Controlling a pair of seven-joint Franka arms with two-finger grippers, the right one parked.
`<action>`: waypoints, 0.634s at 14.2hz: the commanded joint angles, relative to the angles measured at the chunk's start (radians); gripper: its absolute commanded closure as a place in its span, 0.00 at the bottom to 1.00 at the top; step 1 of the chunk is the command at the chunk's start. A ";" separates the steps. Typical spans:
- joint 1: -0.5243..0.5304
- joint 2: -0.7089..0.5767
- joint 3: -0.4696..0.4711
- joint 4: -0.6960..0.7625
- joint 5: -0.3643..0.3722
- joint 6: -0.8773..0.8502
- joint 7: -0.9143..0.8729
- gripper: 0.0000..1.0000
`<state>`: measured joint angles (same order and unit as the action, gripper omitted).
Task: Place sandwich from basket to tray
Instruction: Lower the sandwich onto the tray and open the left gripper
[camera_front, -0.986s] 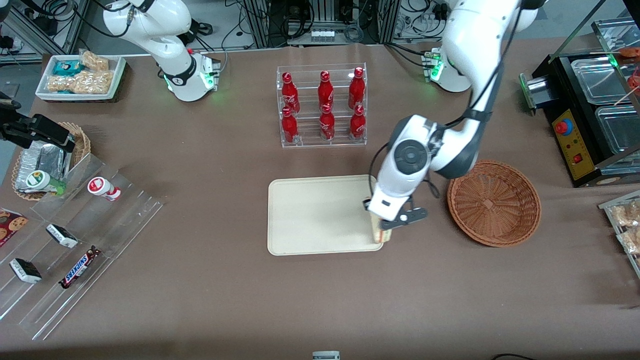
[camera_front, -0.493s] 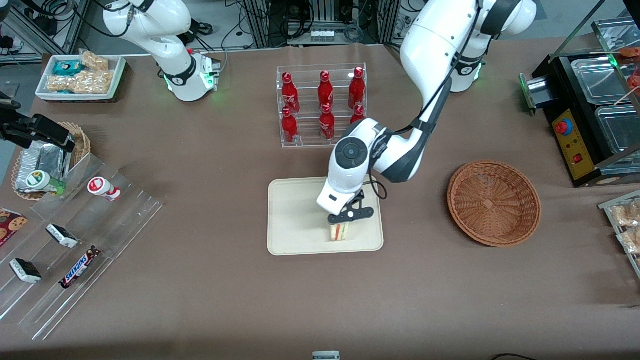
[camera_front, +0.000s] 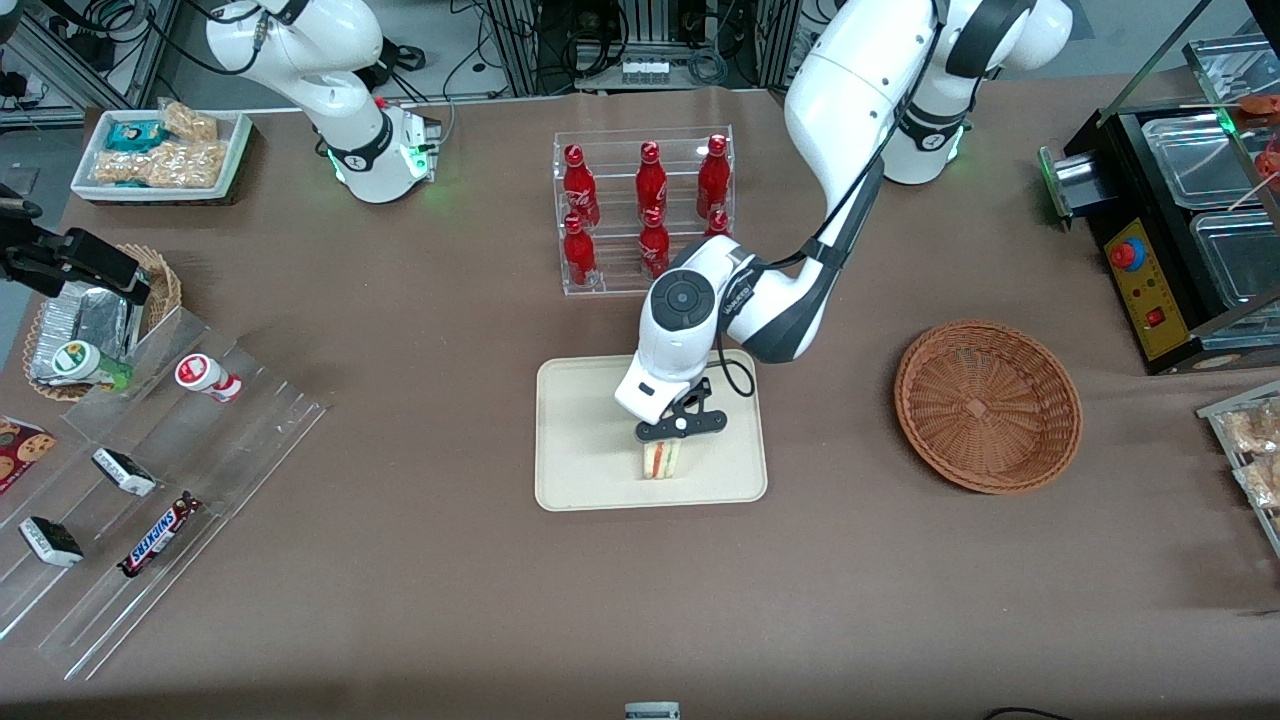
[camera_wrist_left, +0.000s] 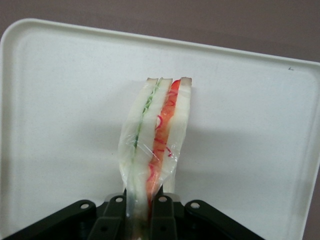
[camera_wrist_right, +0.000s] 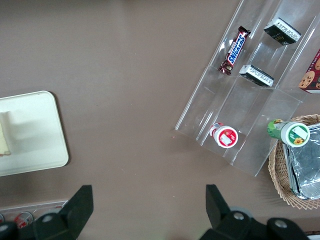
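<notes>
My left gripper (camera_front: 662, 447) is over the cream tray (camera_front: 580, 420), in its part nearer the front camera, shut on the sandwich (camera_front: 660, 460). The sandwich is a wrapped white wedge with green and red filling; it hangs from the fingers with its cut edge toward the front camera, at or just above the tray floor. In the left wrist view the sandwich (camera_wrist_left: 156, 135) is pinched between the black fingers (camera_wrist_left: 163, 212) with the tray (camera_wrist_left: 60, 100) under it. The reddish-brown wicker basket (camera_front: 988, 405) sits empty toward the working arm's end of the table.
A clear rack of red bottles (camera_front: 645, 210) stands just farther from the front camera than the tray. Stepped acrylic racks (camera_front: 150, 480) with snacks, a tan basket (camera_front: 100, 320) and a white bin (camera_front: 160, 150) lie toward the parked arm's end. A black appliance (camera_front: 1180, 220) stands past the basket.
The gripper has carried the sandwich from the tray's edge nearest the basket inward over the tray, and in the last half second a little further and lower.
</notes>
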<state>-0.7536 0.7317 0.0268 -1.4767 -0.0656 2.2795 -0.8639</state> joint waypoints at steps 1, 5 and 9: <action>-0.015 0.023 0.015 0.023 -0.028 0.002 -0.027 0.23; -0.012 -0.023 0.016 0.029 -0.036 -0.015 -0.038 0.00; -0.004 -0.144 0.021 0.030 -0.023 -0.090 -0.030 0.00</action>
<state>-0.7517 0.6740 0.0356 -1.4279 -0.0855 2.2392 -0.8871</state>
